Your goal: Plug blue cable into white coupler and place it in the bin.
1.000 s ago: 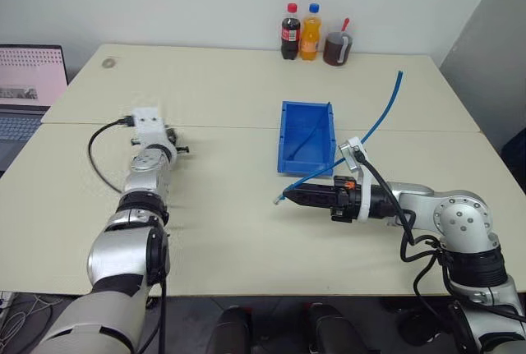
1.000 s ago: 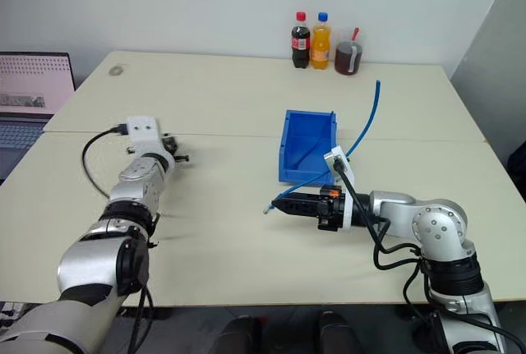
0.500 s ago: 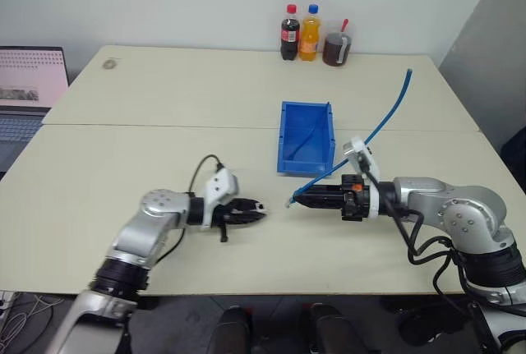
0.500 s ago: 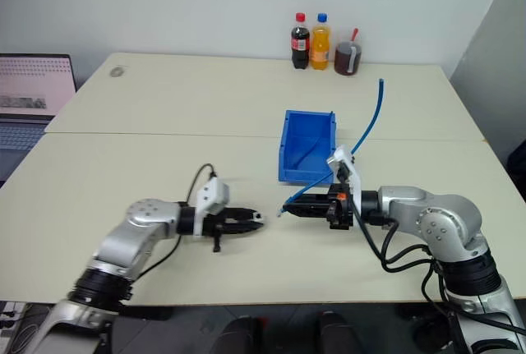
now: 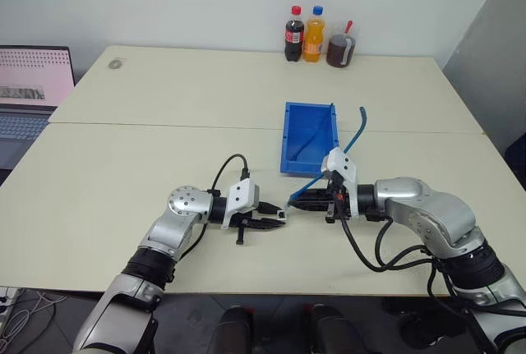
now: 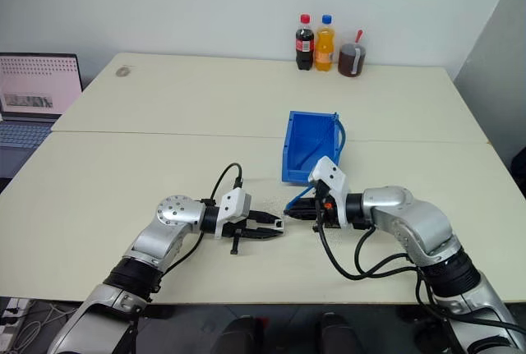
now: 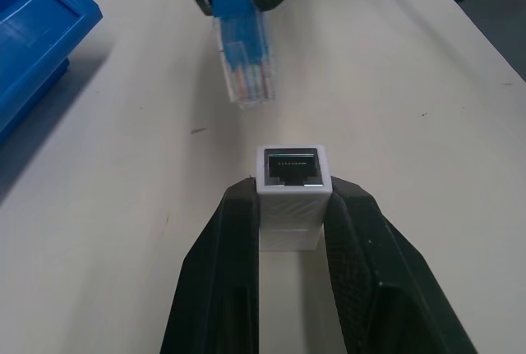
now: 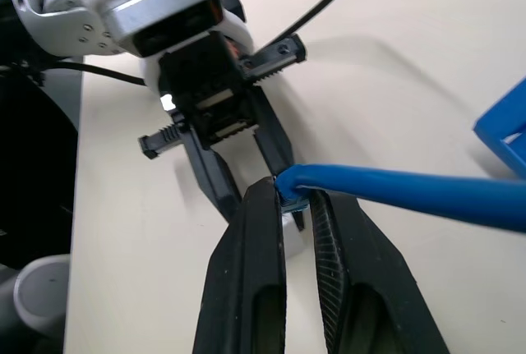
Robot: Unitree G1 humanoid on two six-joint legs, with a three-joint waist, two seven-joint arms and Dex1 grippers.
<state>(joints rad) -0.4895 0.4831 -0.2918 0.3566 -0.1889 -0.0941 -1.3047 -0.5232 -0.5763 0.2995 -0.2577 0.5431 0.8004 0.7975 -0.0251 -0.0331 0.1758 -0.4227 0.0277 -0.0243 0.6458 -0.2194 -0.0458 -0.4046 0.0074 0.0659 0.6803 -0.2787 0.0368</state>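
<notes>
Laptop: at your far left, an open grey laptop computer sits beyond the pale beige table.
Left gripper: low over the table's near middle, pointing right; its two black fingers are clamped on the small white boxy plastic coupler. You had it well out to the left a second ago; it has swung in.
Left wrist view: you get the coupler's dark socket with its row of contacts facing the clear, blue-wired plug, the two just apart. The head views leave that gap too small to judge.
Right gripper: pointing left, pinched shut on the thin bright-blue flexible cable right behind its plug; it has dropped slightly.
Right wrist view: you see the cable run off sideways from the fingers.
Bin: the rectangular bright-blue open plastic tray stands just behind the grippers, unmoved.
Back edge: two soft-drink bottles and a dark drink cup.
</notes>
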